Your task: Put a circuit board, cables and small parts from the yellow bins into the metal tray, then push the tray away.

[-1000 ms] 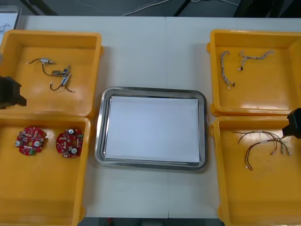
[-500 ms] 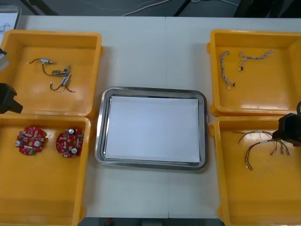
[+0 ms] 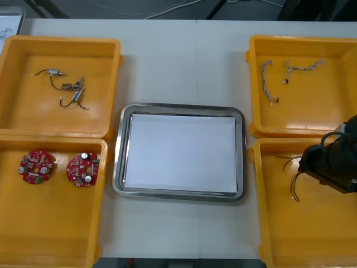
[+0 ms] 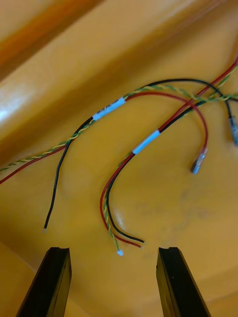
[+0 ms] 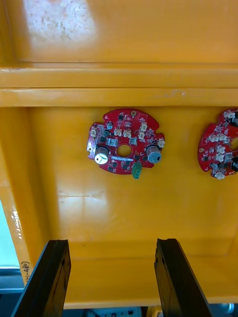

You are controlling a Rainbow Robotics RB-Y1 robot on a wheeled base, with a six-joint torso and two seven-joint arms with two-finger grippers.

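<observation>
Here, cables (image 4: 146, 142) in yellow bin (image 3: 279, 234), right gripper (image 4: 113, 252) above

Fingers spread on right claw (image 4: 113, 253) and left claw (image 5: 112, 245).

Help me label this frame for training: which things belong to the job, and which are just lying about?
Job: metal tray; yellow bins; circuit boards; red and yellow cables, under the open right gripper; twisted cables; small metal parts; open left gripper over the boards.
Lying about: pale object, far left corner of the table; white cable beyond its far edge.
</observation>
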